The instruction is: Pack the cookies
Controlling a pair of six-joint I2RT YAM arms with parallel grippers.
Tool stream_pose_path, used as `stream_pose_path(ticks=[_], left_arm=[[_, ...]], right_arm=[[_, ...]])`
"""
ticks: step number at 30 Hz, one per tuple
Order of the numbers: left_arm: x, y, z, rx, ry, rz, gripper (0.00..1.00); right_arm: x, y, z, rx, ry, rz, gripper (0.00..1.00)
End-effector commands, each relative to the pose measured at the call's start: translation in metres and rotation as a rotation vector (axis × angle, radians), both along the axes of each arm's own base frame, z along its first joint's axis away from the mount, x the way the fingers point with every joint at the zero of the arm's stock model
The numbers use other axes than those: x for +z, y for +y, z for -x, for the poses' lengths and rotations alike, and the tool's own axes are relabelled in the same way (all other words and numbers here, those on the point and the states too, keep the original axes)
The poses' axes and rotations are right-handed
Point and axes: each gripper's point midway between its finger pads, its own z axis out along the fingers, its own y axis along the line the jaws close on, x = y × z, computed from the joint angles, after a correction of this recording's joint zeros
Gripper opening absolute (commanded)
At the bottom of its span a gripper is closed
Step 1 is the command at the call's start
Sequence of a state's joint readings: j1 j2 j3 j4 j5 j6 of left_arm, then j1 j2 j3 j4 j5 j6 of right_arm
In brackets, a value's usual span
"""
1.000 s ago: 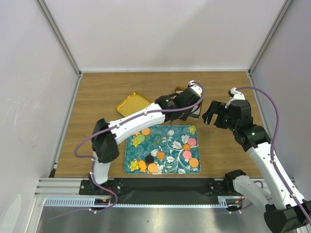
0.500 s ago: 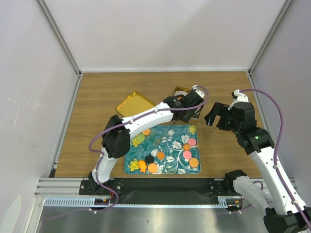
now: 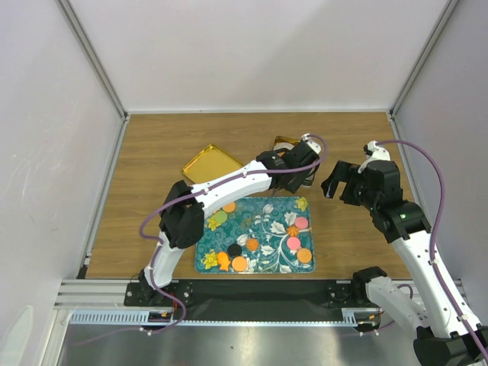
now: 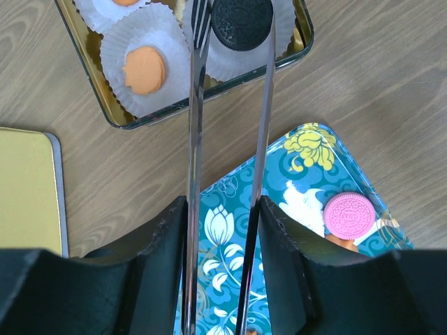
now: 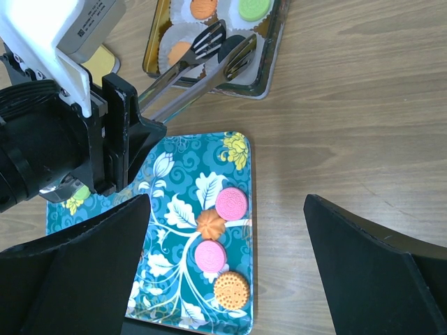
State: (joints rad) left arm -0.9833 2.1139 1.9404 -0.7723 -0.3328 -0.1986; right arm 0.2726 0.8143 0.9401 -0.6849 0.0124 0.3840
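Left gripper (image 4: 220,209) is clamped on a pair of metal tongs (image 4: 194,139), whose arms stand a little apart. A black cookie (image 4: 242,22) sits between their tips, over a white paper cup (image 4: 176,56); whether the tips press it I cannot tell. Right gripper (image 5: 227,202) hangs spread wide, holding nothing, at 3 o'clock of the left one.

White walls (image 3: 252,53) close in a wooden table (image 3: 152,198). One teal flowered tray (image 3: 263,221) lies at the near middle. One gold tin (image 5: 274,49) stands at its 1 o'clock and one gold lid (image 3: 210,162) at its 11 o'clock, apart from both.

Four cookies show in the tin, each in a paper cup: two orange (image 5: 204,7), one green (image 5: 253,8) and the black one. Four more lie on the tray's right end: two pink (image 5: 231,202), one orange flower shape (image 5: 209,225) and one orange round (image 5: 231,289). Toward its left end are one black (image 3: 234,249), one green (image 3: 219,217) and several orange, too small to count surely
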Motion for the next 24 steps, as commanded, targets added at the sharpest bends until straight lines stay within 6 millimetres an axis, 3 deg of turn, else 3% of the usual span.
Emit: stream_pose_path(ticks=[1,15,24], left_arm=[[0.017,-0.008,-0.011,-0.006,-0.041,0.044,0.49],[0.034,-0.005,-0.013,-0.001,-0.071,0.068,0.54],[0.085,0.014,-0.014,0.042,-0.130,0.173,0.52]], right_arm=[[0.018,0.000,-0.002,0.007,-0.054,-0.004,1.00],[0.019,-0.001,-0.002,0.004,-0.056,-0.006,1.00],[0.023,-0.001,-0.005,-0.002,-0.070,-0.013,1.00]])
